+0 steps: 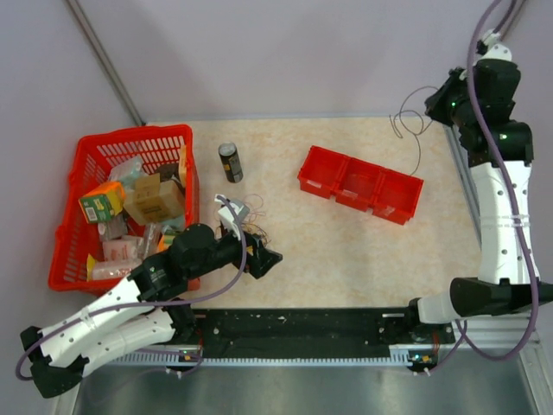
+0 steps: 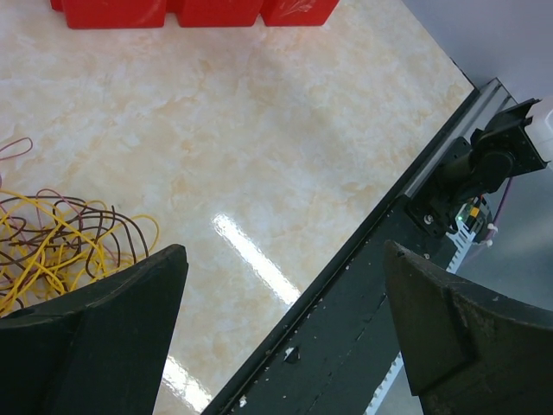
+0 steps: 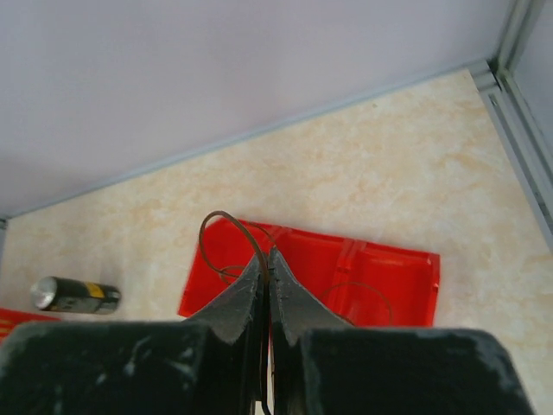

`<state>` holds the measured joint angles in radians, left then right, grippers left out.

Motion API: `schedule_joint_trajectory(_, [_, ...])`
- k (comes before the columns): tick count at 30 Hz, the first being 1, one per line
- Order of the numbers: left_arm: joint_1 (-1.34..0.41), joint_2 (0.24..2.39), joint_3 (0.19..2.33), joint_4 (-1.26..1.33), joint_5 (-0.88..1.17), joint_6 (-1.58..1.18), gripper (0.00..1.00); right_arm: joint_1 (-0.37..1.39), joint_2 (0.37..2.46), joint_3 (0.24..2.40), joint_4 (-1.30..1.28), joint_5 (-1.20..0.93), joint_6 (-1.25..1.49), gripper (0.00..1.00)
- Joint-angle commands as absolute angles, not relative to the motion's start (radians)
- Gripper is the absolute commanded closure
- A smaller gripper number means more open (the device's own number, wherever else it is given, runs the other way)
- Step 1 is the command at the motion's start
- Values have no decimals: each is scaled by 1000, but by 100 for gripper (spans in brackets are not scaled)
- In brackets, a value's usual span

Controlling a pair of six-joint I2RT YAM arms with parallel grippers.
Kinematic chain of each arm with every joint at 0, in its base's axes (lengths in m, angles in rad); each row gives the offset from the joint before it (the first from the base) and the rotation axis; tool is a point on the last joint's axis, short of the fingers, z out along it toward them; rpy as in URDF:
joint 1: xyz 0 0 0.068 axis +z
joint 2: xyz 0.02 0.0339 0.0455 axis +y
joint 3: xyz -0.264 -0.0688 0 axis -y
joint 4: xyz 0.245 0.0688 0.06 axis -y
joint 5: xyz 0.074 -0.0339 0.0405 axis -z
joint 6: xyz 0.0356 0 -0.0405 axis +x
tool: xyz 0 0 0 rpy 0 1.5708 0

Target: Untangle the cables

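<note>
My right pincer is clamped on one brown cable, left pincer wide apart beside the tangle. I'd pin that tangle first, then pull slow.

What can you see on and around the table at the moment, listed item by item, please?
cable tangle: one bundle, yellow and dark brown, on the table beside the left gripper
single cable: one, dark brown, lifted near the far right corner, pinched by the right gripper
bin: one, red, three compartments, right of centre
basket: one, red, left edge, full of mixed packages
can: one, dark with yellow label, between basket and bin
table: one, beige marbled
left gripper: one, black, open, low near the table's near edge
right gripper: one, black, shut on the single cable
</note>
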<state>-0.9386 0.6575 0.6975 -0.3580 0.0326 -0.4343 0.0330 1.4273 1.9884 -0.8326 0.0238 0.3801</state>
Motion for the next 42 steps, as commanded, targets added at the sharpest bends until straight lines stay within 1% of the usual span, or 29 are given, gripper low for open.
schedule_joint_trajectory(1, [-936, 641, 732, -308, 34, -417, 2, 18, 1372, 1772, -724, 139, 324, 100])
schedule_joint_trajectory(4, [-936, 641, 730, -311, 34, -414, 2, 6, 1342, 1611, -643, 158, 322, 100])
schedule_joint_trajectory(9, [-936, 655, 752, -327, 38, -399, 2, 5, 1327, 1384, -600, 205, 330, 100])
schedule_joint_trajectory(14, [-936, 658, 744, -314, 28, -396, 2, 5, 1348, 1240, -591, 180, 353, 100])
schedule_joint_trajectory(20, [-936, 678, 758, -311, 51, -399, 2, 5, 1482, 1253, -534, 132, 334, 100])
schedule_joint_trajectory(24, [-936, 678, 773, -331, 45, -399, 3, 5, 1586, 1368, -511, 101, 334, 100])
schedule_joint_trajectory(29, [-934, 664, 782, -353, 28, -400, 3, 5, 1696, 1535, -509, 136, 315, 100])
schedule_joint_trajectory(34, [-934, 661, 787, -364, 25, -403, 3, 5, 1779, 1623, -503, 141, 295, 100])
schedule_joint_trajectory(36, [-934, 660, 784, -364, 28, -408, 3, 5, 1784, 1606, -503, 130, 299, 100])
schedule_joint_trajectory(38, [-934, 661, 779, -362, 26, -413, 3, 5, 1755, 1545, -486, 120, 314, 100])
schedule_joint_trajectory(42, [-934, 653, 764, -351, 26, -420, 3, 5, 1637, 1338, -425, 106, 365, 100])
